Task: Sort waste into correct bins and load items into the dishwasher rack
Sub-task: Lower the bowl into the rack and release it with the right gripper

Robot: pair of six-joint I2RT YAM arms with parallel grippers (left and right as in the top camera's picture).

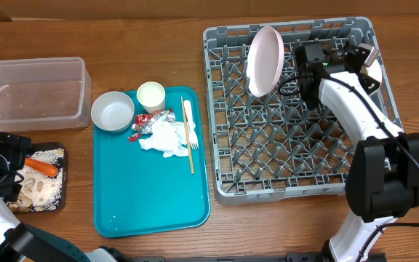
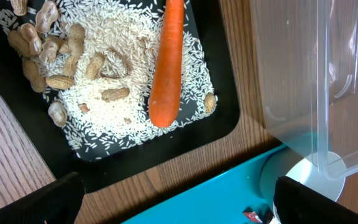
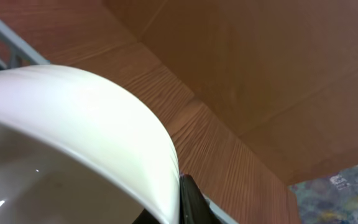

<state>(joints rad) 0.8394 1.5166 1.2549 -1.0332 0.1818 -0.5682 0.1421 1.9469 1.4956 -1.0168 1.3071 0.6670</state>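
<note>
Pink plate (image 1: 265,61) stands on edge at the dishwasher rack's (image 1: 224,145) twelve o'clock, left of the shut right pincer (image 1: 288,75). The left pincer (image 2: 178,199) gapes above the carrot in the black tray. The bowl (image 1: 113,110), cup (image 1: 151,95), napkin (image 1: 167,138), wrapper (image 1: 145,122), fork (image 1: 188,124) and stick (image 1: 191,156) wait.

teal tray (image 1: 151,200) | lying flat | on wooden table (image 1: 137,36)

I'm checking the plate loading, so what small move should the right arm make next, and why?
Probably draw the right gripper back slowly: it is shut beside the pink plate, which stands on edge inside the rack, seemingly seated there.
</note>
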